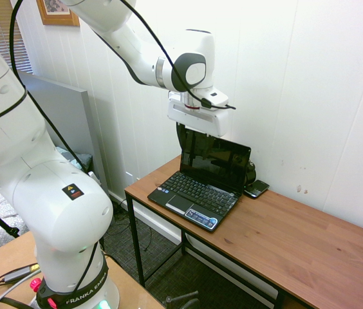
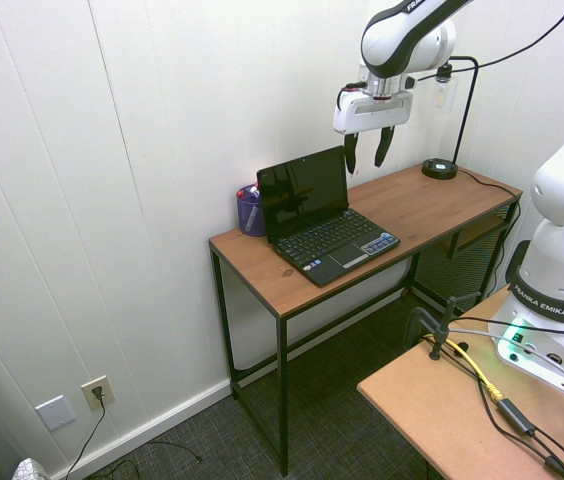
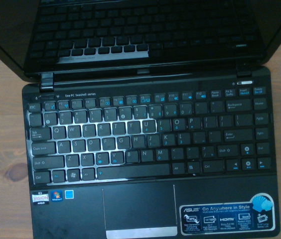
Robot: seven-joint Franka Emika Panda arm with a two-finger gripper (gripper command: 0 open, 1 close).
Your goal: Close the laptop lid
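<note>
In the second exterior view, from the left, we note a purple cup [image 2: 249, 212] beside the laptop lid [image 2: 304, 190], which stands raised at the back of the wooden desk [image 2: 432, 205]. Right of it we see the gripper [image 2: 367, 153] hanging over the keyboard, in front of the lid, fingers spread apart, holding nothing. A black lamp base [image 2: 439, 169] sits farther right.

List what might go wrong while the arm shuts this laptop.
The open pincer hangs over the keyboard, in front of the upright laptop lid; coming down on its top edge could jam it instead of folding it. The purple cup and phone sit close behind the lid and could be knocked.
</note>
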